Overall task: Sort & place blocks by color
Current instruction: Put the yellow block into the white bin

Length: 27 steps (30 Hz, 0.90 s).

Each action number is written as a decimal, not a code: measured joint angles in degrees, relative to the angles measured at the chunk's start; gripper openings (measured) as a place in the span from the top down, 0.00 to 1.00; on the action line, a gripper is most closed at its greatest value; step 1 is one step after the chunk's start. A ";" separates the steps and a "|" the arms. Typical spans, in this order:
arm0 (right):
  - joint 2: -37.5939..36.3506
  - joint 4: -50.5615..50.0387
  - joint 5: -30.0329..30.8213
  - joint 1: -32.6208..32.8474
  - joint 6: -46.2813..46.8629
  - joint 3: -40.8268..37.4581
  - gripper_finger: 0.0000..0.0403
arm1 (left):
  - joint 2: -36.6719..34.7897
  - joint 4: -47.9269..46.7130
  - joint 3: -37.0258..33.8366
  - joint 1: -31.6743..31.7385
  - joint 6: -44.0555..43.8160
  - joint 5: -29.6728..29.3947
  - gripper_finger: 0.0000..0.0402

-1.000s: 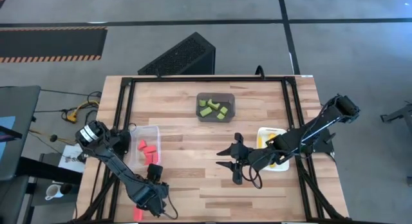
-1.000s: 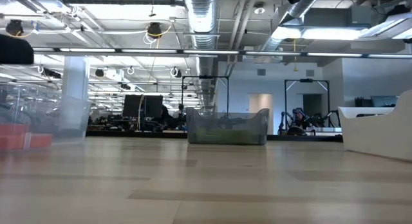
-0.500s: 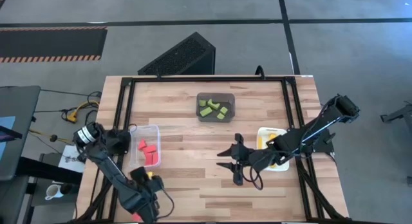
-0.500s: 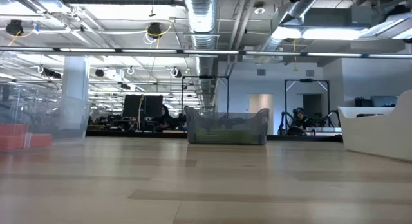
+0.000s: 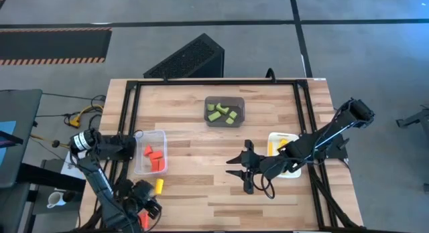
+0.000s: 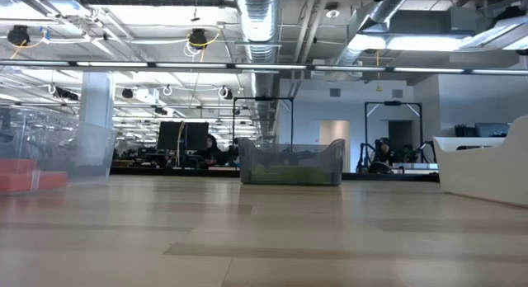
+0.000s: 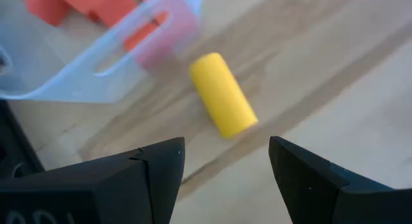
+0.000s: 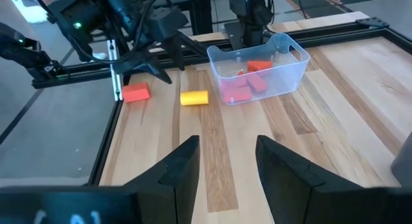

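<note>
A yellow cylinder block (image 7: pixel 222 95) lies on its side on the table beside the clear bin (image 7: pixel 96 63), also seen from above (image 5: pixel 159 186). My left gripper (image 7: pixel 225 150) is open just short of it, touching nothing, near the table's near-left corner (image 5: pixel 149 198). A red block (image 8: pixel 135 92) lies on the table at the near edge, by that gripper. Red blocks (image 5: pixel 155 158) sit in the clear bin, green blocks (image 5: pixel 222 112) in the dark grey bin, yellow blocks (image 5: pixel 285 142) in the white bin. My right gripper (image 5: pixel 232 165) hangs open over mid-table.
The clear bin (image 5: pixel 151 152) stands at the table's left, the dark grey bin (image 5: pixel 224 99) at the far middle, and the white bin (image 5: pixel 273 152) at the right, partly under my right arm. A black frame rail (image 5: pixel 127 126) runs around the table. Bare wood lies between the bins.
My left gripper has drawn back toward the table's near-left corner, and its arm has swung left. The yellow cylinder, covered by the gripper a second ago, now lies in the open beside the clear bin. My right arm has kept still.
</note>
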 joint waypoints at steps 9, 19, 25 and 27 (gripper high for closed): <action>0.00 0.68 0.00 0.87 2.55 0.04 0.57 | 0.22 -0.56 0.00 6.38 -1.29 -5.68 0.47; 0.01 1.44 0.00 3.24 3.09 0.04 0.57 | 0.86 1.25 0.00 10.11 -2.88 -3.71 0.47; 0.02 1.49 0.00 5.40 2.93 0.04 0.57 | 4.77 6.05 0.00 8.86 -5.75 2.02 0.47; 0.02 1.60 0.01 6.05 2.95 0.04 0.57 | 6.47 7.22 0.00 8.78 -5.86 3.61 0.47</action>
